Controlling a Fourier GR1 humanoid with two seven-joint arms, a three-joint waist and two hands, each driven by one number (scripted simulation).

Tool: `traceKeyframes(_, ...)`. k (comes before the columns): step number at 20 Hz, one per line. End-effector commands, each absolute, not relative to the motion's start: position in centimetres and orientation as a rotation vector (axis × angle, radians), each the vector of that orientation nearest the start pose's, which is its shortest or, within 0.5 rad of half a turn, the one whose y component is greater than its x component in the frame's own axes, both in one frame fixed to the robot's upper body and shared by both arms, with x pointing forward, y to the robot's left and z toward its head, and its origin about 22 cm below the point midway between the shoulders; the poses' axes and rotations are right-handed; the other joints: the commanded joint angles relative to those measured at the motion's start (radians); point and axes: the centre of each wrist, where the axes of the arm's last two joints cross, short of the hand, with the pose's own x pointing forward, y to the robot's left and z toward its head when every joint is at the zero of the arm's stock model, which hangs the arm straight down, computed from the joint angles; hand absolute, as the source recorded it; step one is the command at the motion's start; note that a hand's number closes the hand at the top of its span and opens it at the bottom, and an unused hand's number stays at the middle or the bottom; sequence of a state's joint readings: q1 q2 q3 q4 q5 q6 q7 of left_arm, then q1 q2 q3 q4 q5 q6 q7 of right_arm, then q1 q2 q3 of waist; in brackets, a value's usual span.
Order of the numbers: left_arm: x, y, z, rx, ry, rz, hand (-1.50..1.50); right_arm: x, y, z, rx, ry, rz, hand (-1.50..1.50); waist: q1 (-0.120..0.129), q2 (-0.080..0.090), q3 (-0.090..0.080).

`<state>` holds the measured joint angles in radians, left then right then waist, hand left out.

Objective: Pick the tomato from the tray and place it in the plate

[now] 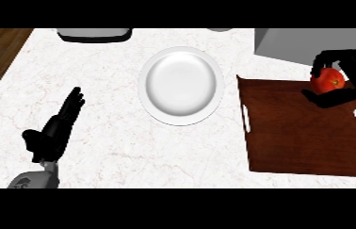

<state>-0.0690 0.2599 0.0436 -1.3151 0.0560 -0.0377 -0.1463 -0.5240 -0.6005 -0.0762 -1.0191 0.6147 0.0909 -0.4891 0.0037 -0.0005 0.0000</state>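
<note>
A white marble table seen from above. At the right, the right robot hand curls its black fingers around a red tomato over the far right part of a dark wooden tray. Whether the tomato rests on the tray or is lifted cannot be told. The white plate lies left of the tray, near its edge. The left robot hand rests open at the lower left, fingers straight. The round tomato could likely roll off the plate if released off-centre. The right forearm is cut off, and dark and grey objects at the table's far edge are unclear.
</note>
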Motion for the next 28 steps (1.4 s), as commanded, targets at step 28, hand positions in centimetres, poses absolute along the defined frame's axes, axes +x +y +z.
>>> traceKeyframes(28, 25.5, 30.1, -1.0, 0.132, -1.520, -0.153, 0.00, 38.6, -11.8, 13.0, -0.483, -1.892, 1.119, 1.50, 0.007, 0.001, 0.000)
